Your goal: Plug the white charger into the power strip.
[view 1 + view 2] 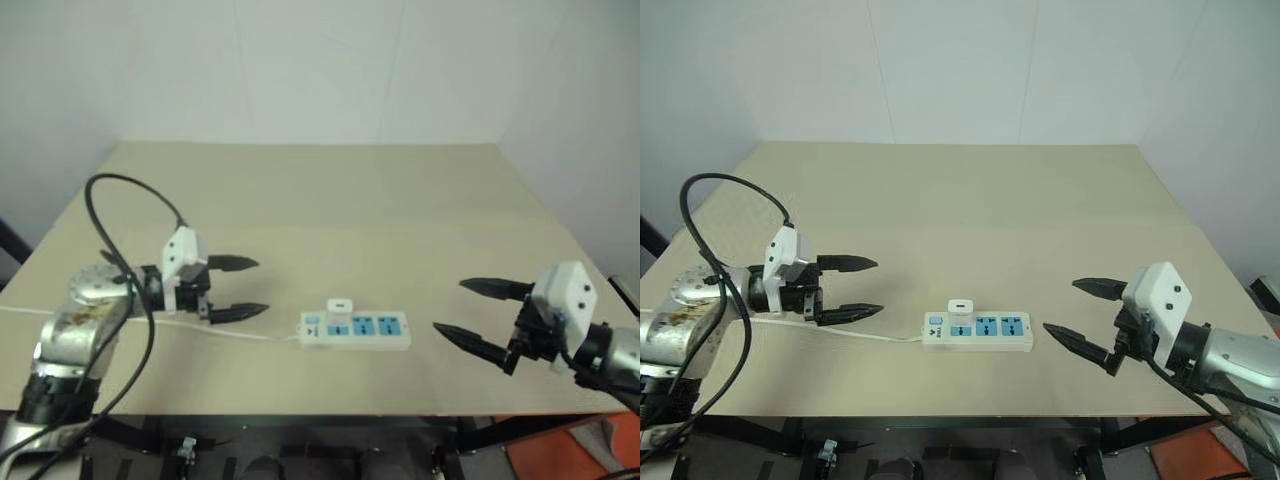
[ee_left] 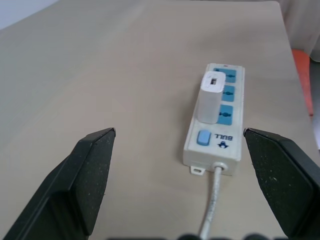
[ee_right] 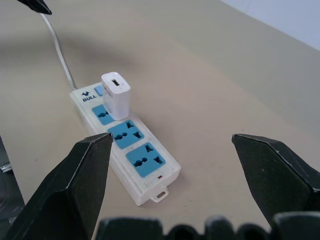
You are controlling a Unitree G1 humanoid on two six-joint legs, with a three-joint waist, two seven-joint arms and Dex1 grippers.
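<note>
The power strip point(image 1: 978, 331) lies flat on the tan table point(image 1: 970, 200), near the front edge, its long side running left to right between my two arms. It carries three blue socket faces; the white charger point(image 1: 960, 307) stands upright in the one nearest the switch end, which is the end toward my left. In my right wrist view the charger's top face shows a small slot, and the two other sockets are bare (the brand mark BULL sits beside the blue switch). A thin white cord point(image 1: 875, 336) leaves the switch end and trails across the table toward my left arm.

My left gripper point(image 1: 862, 287) hovers above the table to the left of the strip, its two black fingers spread wide and pointing toward the strip, holding nothing. My right gripper point(image 1: 1080, 310) hovers on the other side, well apart from the strip, its fingers likewise spread and empty, pointing back toward it. Neither claw touches the strip, the charger or the cord.
</note>
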